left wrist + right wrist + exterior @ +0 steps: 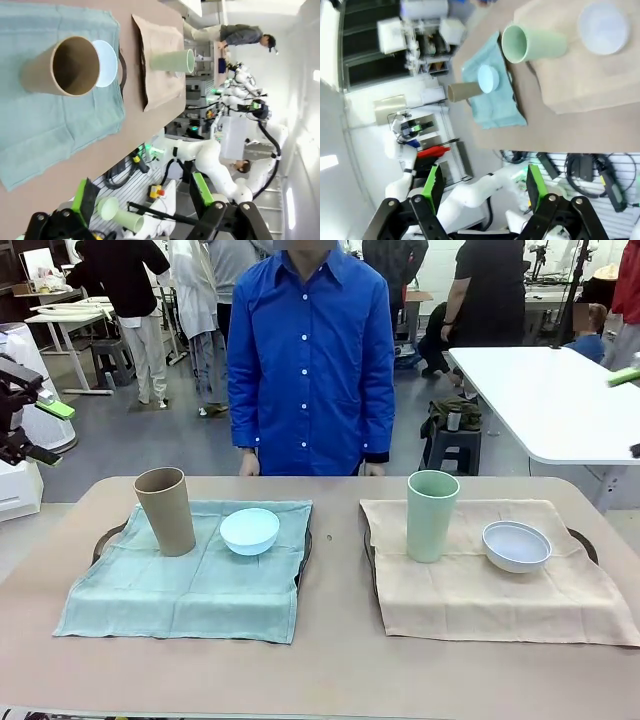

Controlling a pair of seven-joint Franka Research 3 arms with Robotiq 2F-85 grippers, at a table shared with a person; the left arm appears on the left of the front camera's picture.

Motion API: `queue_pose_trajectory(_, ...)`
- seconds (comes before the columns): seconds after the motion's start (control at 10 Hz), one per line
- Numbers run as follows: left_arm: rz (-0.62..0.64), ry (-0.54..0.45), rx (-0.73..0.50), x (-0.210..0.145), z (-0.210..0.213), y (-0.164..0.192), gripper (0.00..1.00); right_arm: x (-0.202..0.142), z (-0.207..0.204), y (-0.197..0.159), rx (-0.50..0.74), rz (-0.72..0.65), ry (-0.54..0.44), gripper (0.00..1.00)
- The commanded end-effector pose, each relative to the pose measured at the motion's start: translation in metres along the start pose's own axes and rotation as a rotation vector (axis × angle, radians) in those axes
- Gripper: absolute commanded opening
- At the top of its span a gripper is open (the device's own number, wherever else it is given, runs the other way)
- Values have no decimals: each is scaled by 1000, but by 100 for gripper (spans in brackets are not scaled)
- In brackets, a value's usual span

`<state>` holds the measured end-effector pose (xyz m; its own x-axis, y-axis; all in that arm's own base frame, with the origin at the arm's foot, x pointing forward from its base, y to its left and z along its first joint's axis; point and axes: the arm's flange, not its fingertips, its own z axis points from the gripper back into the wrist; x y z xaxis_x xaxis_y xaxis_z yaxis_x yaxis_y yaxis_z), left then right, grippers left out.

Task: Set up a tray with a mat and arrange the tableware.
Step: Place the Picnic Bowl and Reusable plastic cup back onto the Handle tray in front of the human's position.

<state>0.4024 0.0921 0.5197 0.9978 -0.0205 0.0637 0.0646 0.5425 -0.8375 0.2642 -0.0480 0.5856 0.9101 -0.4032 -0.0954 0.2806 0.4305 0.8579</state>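
Two dark trays hold mats: a teal mat (pixel 180 585) on the left tray (pixel 105 538) and a beige mat (pixel 490 585) on the right tray (pixel 585 540). On the teal mat stand a tan cup (pixel 166 510) (pixel 65 65) and a light blue bowl (pixel 250 530) (pixel 106 62). A pale green cup (pixel 432 515) (pixel 532 44) and a white bowl (pixel 516 545) (pixel 602 26) stand on the beige mat. My left gripper (pixel 45 432) (pixel 142 200) hangs open off the table's left end. My right gripper (pixel 484 192) is open with nothing in it, well off the table's right side.
A person in a blue shirt (pixel 310 360) stands at the far edge, both hands by the table rim. A white table (pixel 550 400) and a stool (pixel 455 445) are behind at the right. Bare tabletop (pixel 330 660) runs along the front and between the trays.
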Motion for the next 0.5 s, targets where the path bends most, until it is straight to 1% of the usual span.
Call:
queue_pose_trajectory(0.0,47,0,-85,3,2,3,100,26,14,-16,30,-10,80,87)
queue_pose_trajectory(0.1,85,18,-144,7,3,9,100,34,22,-31,70,24,108,87)
queue_pose_trajectory(0.2,122,27,-194,8,1,18,100,40,28,-47,73,48,117,87)
queue_pose_trajectory(0.3,149,19,-235,9,5,21,100,44,29,-61,74,43,91,87)
queue_pose_trajectory(0.4,168,7,-245,8,6,24,100,47,34,-72,88,28,68,87)
